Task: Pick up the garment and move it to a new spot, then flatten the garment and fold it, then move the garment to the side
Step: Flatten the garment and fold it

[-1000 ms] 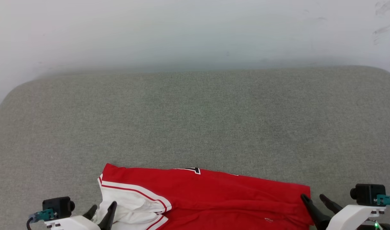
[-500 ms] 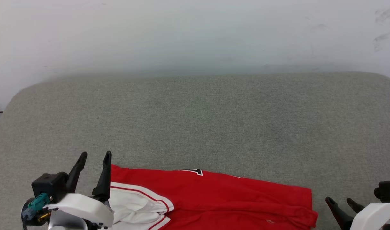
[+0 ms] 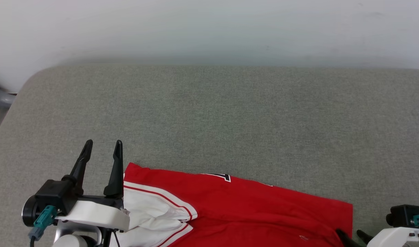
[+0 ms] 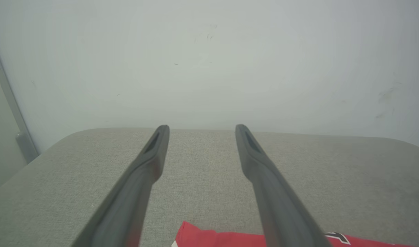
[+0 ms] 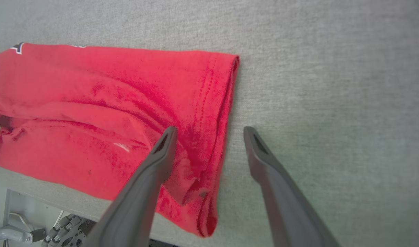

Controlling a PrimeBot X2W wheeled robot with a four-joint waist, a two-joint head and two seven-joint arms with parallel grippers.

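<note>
The folded red jersey [image 3: 250, 206], lying at the near edge of the grey table [image 3: 230, 113] between the open, empty left gripper [image 3: 103, 142] and right gripper [image 5: 210, 129], is best pinched at both ends through all layers, so the fold is not lost.

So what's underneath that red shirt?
The red shirt lies on the grey padded surface, which shows beside and beyond it. The shirt is folded over itself, so its lower layers and the patch of padding beneath are covered.
</note>
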